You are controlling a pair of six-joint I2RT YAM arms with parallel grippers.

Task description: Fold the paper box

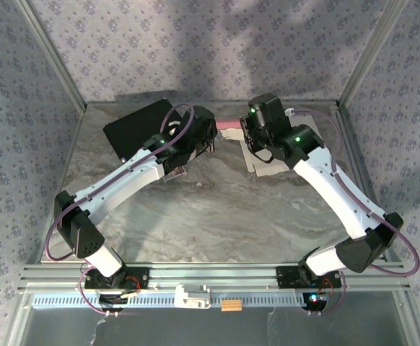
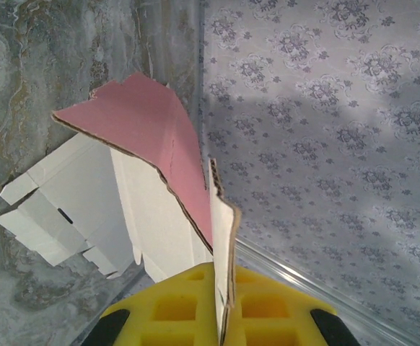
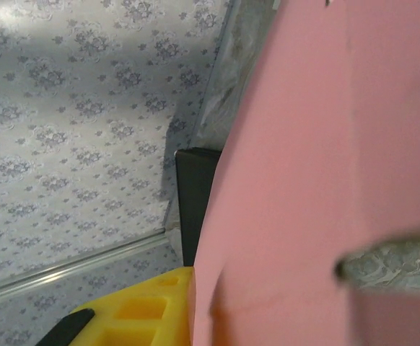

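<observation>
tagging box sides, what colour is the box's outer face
Pink; the box shows it best in the left wrist view, white inside.

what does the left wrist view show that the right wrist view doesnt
Left wrist: the white inner side and small flaps of the pink-and-white cardboard box blank held up above the grey marbled table, and the left pincer shut on a raised edge of it.
Right wrist: a black flat panel beyond the sheet, and the right pincer, one yellow finger beside the pink face; its grip is unclear.
Both: the box's pink face, the floral-patterned wall and a strip of the table.
</observation>
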